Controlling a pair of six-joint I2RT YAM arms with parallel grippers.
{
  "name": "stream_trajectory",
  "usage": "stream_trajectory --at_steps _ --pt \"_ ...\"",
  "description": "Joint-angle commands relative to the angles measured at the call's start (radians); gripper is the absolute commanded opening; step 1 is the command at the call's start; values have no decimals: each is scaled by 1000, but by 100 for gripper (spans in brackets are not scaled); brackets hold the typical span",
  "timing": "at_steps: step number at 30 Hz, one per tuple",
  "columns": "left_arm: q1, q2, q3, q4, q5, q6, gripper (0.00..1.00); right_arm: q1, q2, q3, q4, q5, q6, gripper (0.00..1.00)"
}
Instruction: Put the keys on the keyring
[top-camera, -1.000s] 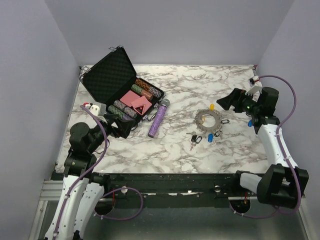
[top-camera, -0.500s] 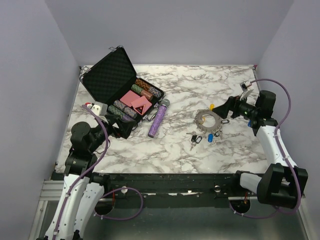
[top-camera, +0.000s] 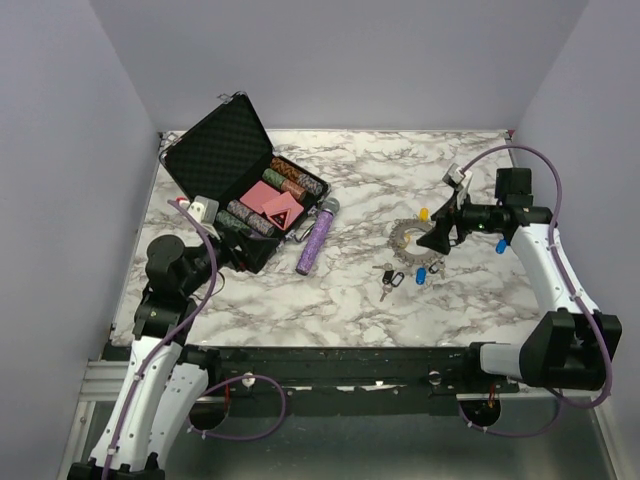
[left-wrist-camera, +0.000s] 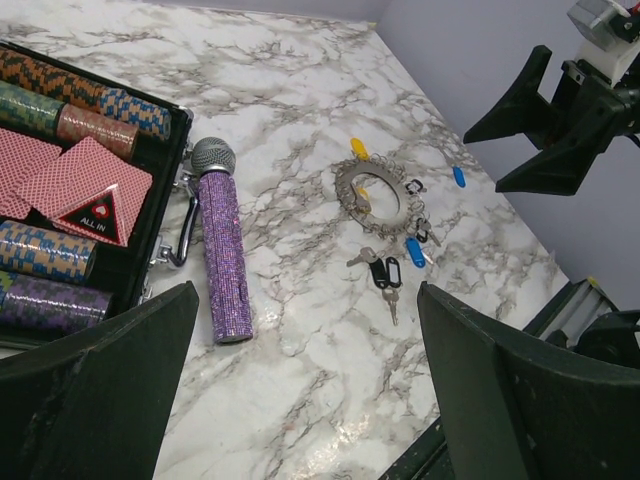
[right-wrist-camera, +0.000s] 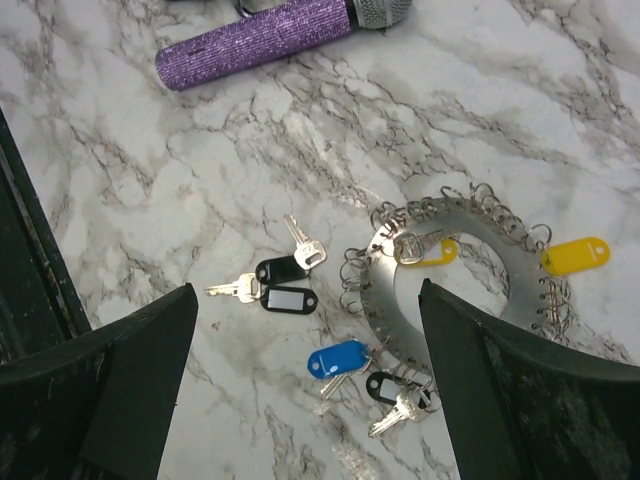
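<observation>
The keyring (top-camera: 408, 238) is a flat silver ring with small loops and tagged keys round its rim, lying right of centre on the marble table. It also shows in the left wrist view (left-wrist-camera: 349, 187) and the right wrist view (right-wrist-camera: 383, 282). Two loose keys with black tags (right-wrist-camera: 277, 284) lie just left of it (top-camera: 388, 279). A blue-tagged key (right-wrist-camera: 338, 362) and a yellow-tagged key (right-wrist-camera: 575, 254) lie at its rim. My right gripper (top-camera: 438, 238) is open and empty, hovering above the ring's right side. My left gripper (top-camera: 236, 250) is open and empty at the far left.
An open black case (top-camera: 215, 150) with poker chips and cards sits at the back left. A purple glittery microphone (top-camera: 316, 237) lies between the case and the keys. A single blue-tagged key (top-camera: 499, 245) lies near the right wall. Walls close in three sides.
My right gripper has swung left and down from just behind the keyring's right side to above it. My left arm has shifted slightly. The keys and the ring have not moved.
</observation>
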Motion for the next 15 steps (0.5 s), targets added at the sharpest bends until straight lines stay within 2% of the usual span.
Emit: stream_trajectory --at_steps 1,11,15 --pt "5 -26 32 -12 -18 20 99 0 -25 17 -120 22 -153 100" --pt "5 -167 -54 11 -99 81 99 2 -71 -67 -69 120 -181 100" --pt "5 -167 -48 6 -95 83 99 2 -31 -40 -74 319 -51 100"
